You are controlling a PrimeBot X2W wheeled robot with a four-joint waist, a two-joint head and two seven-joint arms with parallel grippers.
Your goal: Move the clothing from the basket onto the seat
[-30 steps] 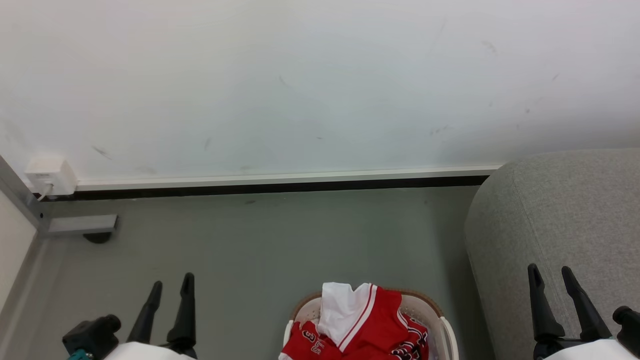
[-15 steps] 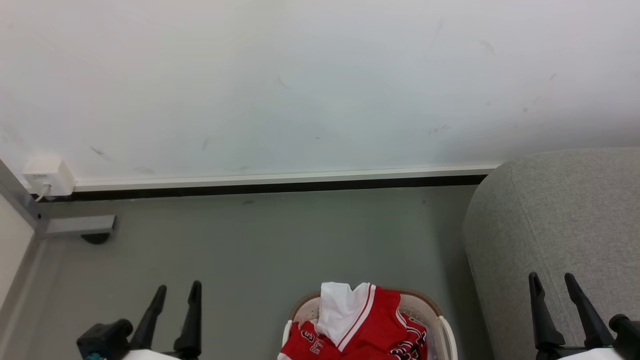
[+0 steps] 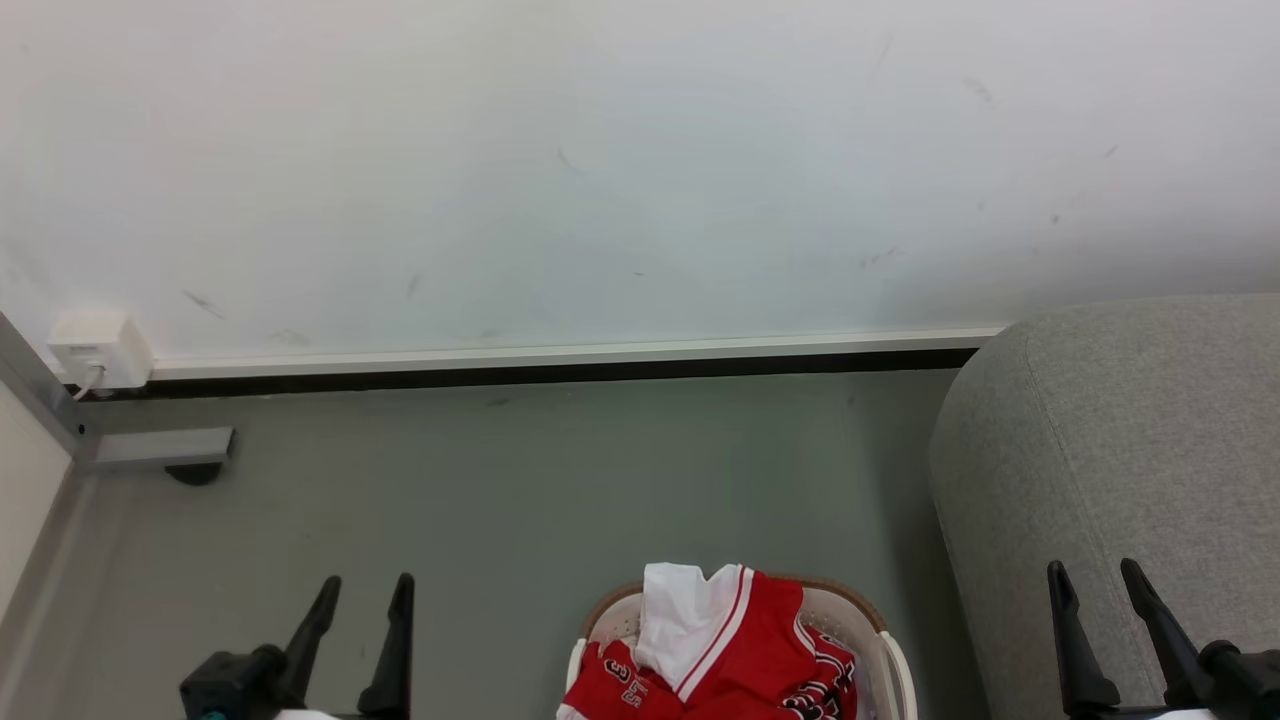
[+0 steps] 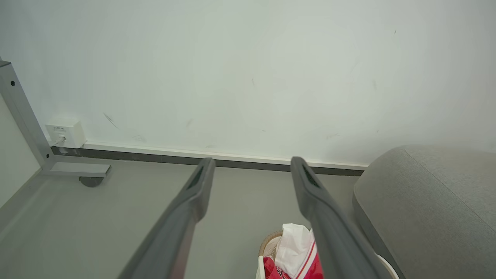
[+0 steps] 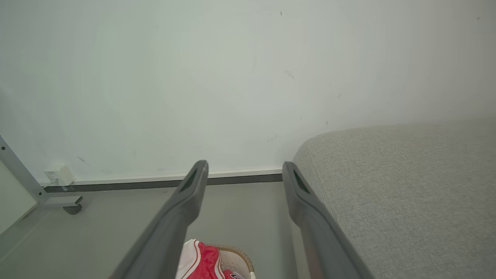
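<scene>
Looking from the head view, the red-and-white jerseys (image 3: 720, 650) sit heaped in the laundry basket (image 3: 893, 655) on the floor (image 3: 560, 480), near centre, with the grey sofa (image 3: 1120, 450) just to its right. The left gripper (image 3: 367, 582) and right gripper (image 3: 1090, 568) hover either side, jaws spread wide, nothing held. Left wrist view: jaws splayed, basket low right. Right wrist view: sofa close on the right, basket low. Fabric looks light, floppy and slick, so pinching a bunched fold on top seems best.
</scene>
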